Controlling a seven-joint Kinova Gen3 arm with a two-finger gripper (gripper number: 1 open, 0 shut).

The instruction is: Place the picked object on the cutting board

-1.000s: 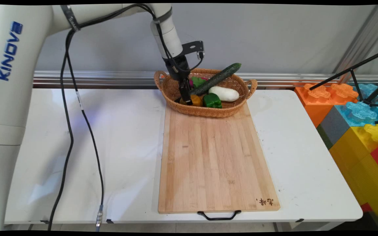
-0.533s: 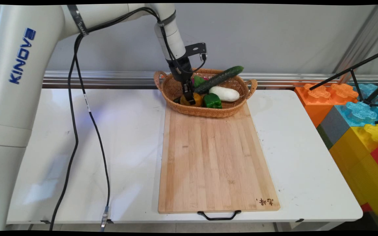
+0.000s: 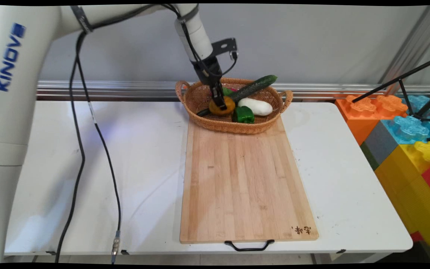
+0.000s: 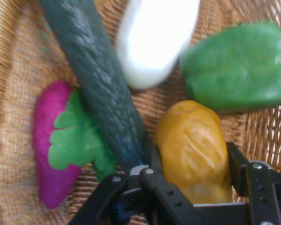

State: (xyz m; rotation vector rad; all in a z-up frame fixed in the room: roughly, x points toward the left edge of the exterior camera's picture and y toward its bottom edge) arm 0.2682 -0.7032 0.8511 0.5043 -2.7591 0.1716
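Note:
My gripper (image 3: 220,104) (image 4: 193,168) is shut on a yellow-orange potato-like vegetable (image 3: 222,105) (image 4: 193,149) and holds it a little above the floor of the wicker basket (image 3: 203,121). In the basket lie a long dark green cucumber (image 3: 250,87) (image 4: 100,89), a white radish (image 3: 259,106) (image 4: 152,37), a green bell pepper (image 3: 243,114) (image 4: 236,70) and a magenta vegetable with green leaves (image 4: 51,140). The cucumber lies right beside the held vegetable in the hand view.
The basket stands at the far end of a wooden cutting board (image 3: 245,179) with a black handle (image 3: 249,246) at its near edge. Large coloured toy blocks (image 3: 405,138) and a black tripod leg (image 3: 405,78) stand to the right of the white table (image 3: 349,168).
The gripper has risen and shifted slightly right with the yellow-orange vegetable, lifting it from the basket floor.

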